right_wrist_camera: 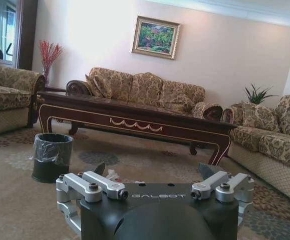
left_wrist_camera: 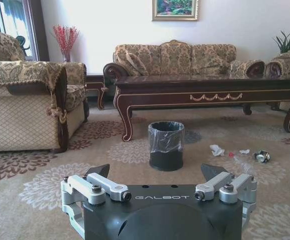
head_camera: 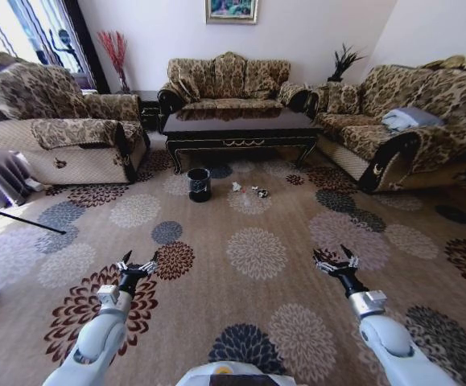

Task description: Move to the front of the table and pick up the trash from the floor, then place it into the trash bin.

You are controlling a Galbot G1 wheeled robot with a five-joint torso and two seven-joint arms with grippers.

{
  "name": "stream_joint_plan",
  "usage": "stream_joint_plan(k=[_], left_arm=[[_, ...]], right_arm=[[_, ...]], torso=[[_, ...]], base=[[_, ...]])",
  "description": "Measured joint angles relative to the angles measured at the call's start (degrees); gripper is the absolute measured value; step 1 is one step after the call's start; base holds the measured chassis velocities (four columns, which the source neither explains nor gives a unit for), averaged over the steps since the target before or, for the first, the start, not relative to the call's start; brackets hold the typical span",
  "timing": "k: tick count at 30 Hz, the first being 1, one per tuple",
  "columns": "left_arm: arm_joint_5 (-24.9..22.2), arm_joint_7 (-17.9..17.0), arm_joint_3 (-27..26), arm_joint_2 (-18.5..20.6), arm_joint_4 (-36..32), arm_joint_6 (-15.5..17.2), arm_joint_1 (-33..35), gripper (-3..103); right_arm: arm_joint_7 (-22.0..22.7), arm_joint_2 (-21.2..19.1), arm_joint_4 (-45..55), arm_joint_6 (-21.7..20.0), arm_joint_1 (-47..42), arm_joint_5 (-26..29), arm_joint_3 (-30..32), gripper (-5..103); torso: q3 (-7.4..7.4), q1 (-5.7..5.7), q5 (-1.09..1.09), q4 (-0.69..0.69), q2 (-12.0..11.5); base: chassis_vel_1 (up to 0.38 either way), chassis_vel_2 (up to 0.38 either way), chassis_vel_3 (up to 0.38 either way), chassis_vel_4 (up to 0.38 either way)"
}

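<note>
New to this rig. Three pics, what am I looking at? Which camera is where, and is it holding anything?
It's a wheeled robot with two arms. The wide picture comes from its head camera, looking down at the carpet: left claw and right claw are both open and hold nothing. The other two come from cameras on each wrist, looking past the claw. Ahead stands the table; before it, the black bin and, beside that, the trash: white paper wads, a bottle, a dark scrap.

A patterned sofa [head_camera: 226, 80] stands against the far wall under a framed picture [head_camera: 231, 10], with an armchair [head_camera: 59, 121], another sofa [head_camera: 397, 129], red dried stems [head_camera: 115, 52] and a green plant [left_wrist_camera: 287, 42] around.
</note>
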Motion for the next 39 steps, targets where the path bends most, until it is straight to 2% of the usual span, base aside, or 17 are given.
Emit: stream_joint_plan(k=[24,27,33,39], left_arm=[[0.0,-0.2,0.3,0.5,0.4,0.5,-0.4,100],[0.0,-0.2,0.3,0.5,0.3,0.5,-0.4,100],[0.1,-0.2,0.4,0.4,0.1,0.6,-0.3,100],[0.1,-0.3,0.4,0.4,0.0,0.7,-0.3,100]], right_arm=[[0.1,-0.2,-0.7,0.1,0.4,0.1,-0.4,100],[-0.1,-0.1,-0.8,0.8,0.5,-0.2,-0.4,100],[-2.3,0.2,-1.2,5.0,1.1,0.5,-0.8,100],[-2.7,0.1,-0.9,5.7,1.5,0.9,-0.8,100]], torso=[[-3.45,-2.05,0.00,0.00,-5.5],[-3.81,-2.24,0.00,-0.01,-6.1],[-4.74,-2.77,0.00,0.00,-7.5],[-5.70,-3.24,0.00,0.00,-9.0]], base=[[0.000,0.000,0.000,0.000],[0.000,0.000,0.000,0.000],[0.000,0.000,0.000,0.000],[0.000,0.000,0.000,0.000]])
